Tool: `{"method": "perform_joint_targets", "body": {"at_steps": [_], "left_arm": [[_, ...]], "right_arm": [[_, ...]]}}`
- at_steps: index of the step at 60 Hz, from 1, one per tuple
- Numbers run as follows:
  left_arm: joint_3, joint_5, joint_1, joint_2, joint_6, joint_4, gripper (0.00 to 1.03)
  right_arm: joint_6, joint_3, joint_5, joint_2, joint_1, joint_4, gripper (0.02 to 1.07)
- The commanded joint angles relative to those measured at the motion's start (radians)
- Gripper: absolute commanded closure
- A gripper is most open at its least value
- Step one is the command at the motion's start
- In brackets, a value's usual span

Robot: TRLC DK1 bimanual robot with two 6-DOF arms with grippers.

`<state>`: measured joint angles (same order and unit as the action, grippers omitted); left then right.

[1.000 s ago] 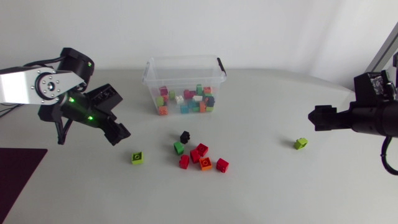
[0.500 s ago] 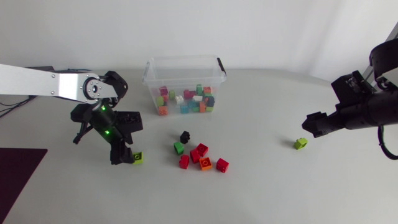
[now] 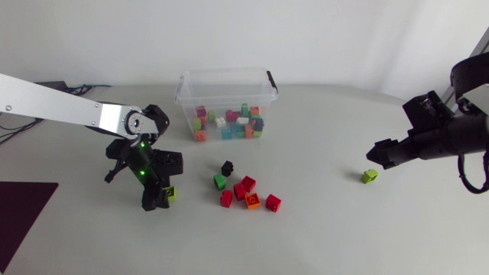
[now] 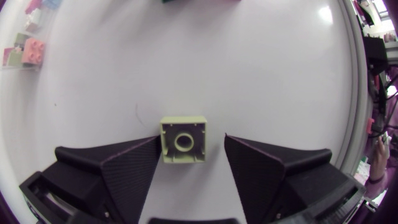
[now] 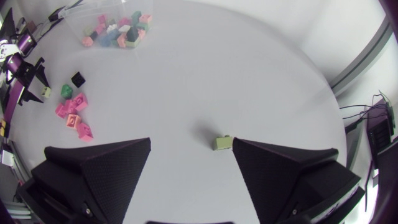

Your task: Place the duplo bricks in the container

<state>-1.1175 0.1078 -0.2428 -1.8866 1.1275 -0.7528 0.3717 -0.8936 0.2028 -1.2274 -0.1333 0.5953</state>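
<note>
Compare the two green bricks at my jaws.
The left green brick sits between the open jaws of the left gripper; the right green brick is only near one jaw tip of the right gripper. The left one lies close to the red bricks; the right one lies alone. Both are lime green, on the table.
</note>
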Motion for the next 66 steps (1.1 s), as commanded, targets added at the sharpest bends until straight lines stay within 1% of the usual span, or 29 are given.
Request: {"method": "perform_joint_targets", "body": {"at_steps": [1,6,10,12,13,16,17,20,22,26,31,35,44,51,58,62,66], "left_arm": [[-0.028,0.007,0.008,-0.045,0.034,0.007,0.50],[-0.051,0.009,0.013,-0.072,0.023,0.007,0.58],[-0.059,0.010,0.016,-0.078,0.021,0.007,0.66],[-0.064,0.010,0.020,-0.082,0.021,0.007,0.66],[-0.070,0.010,0.022,-0.083,0.018,0.007,0.69],[-0.079,0.010,0.027,-0.088,0.012,0.001,0.69],[-0.082,0.010,0.030,-0.088,0.011,0.001,0.71],[-0.096,0.010,0.034,-0.088,-0.003,-0.013,0.71],[-0.110,0.010,0.037,-0.088,-0.006,-0.034,0.71],[-0.116,0.012,0.045,-0.069,-0.006,-0.043,0.71],[-0.136,0.050,0.057,-0.032,-0.009,-0.088,0.71],[-0.151,0.086,0.062,0.011,-0.014,-0.123,0.71],[-0.191,0.125,0.062,0.090,-0.032,-0.175,0.71],[-0.260,0.176,0.063,0.129,-0.066,-0.224,0.71],[-0.338,0.233,0.080,0.158,-0.112,-0.240,0.71],[-0.369,0.250,0.083,0.159,-0.127,-0.240,0.71],[-0.406,0.273,0.092,0.158,-0.150,-0.240,0.71]], "right_arm": [[0.033,0.025,0.001,-0.026,-0.012,-0.008,0.12],[0.042,0.041,0.003,-0.029,-0.012,-0.017,0.12],[0.044,0.055,0.003,-0.029,-0.011,-0.035,0.16],[0.045,0.058,0.003,-0.032,-0.011,-0.042,0.16],[0.044,0.058,0.003,-0.035,-0.011,-0.045,0.16],[0.042,0.059,0.001,-0.046,-0.011,-0.057,0.17],[0.041,0.059,-0.002,-0.052,-0.012,-0.063,0.17],[0.039,0.055,-0.013,-0.076,-0.015,-0.072,0.21],[0.041,0.048,-0.019,-0.093,-0.017,-0.074,0.22],[0.045,0.033,-0.029,-0.136,-0.026,-0.075,0.22],[0.070,0.015,-0.060,-0.199,-0.040,-0.086,0.22],[0.095,-0.015,-0.060,-0.254,-0.061,-0.086,0.22],[0.139,-0.065,-0.060,-0.331,-0.083,-0.086,0.22],[0.168,-0.105,-0.060,-0.396,-0.091,-0.084,0.22],[0.190,-0.154,-0.060,-0.480,-0.101,-0.078,0.22],[0.197,-0.173,-0.060,-0.511,-0.104,-0.078,0.22],[0.205,-0.189,-0.059,-0.540,-0.111,-0.080,0.27]]}}
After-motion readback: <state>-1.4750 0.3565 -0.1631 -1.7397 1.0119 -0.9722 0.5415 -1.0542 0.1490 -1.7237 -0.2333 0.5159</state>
